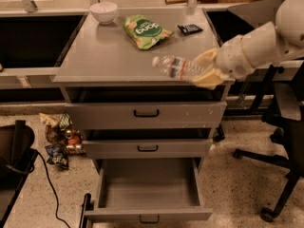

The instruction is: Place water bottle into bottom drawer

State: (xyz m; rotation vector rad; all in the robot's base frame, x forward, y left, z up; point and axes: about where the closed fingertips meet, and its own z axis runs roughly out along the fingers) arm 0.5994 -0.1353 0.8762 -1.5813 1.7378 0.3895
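Observation:
The water bottle is clear with a white cap and a white-and-red label. It lies level in the air, cap to the left, over the cabinet top's front right edge. My gripper comes in from the right on a white arm and is shut on the bottle's base end. The bottom drawer is pulled open below, with a bare grey inside and a small dark handle on its front. The bottle is well above the drawer and a little to the right of its middle.
A green snack bag, a white bowl and a small dark packet lie on the grey cabinet top. Two shallower drawers stick out slightly. Snack bags litter the floor left; an office chair stands right.

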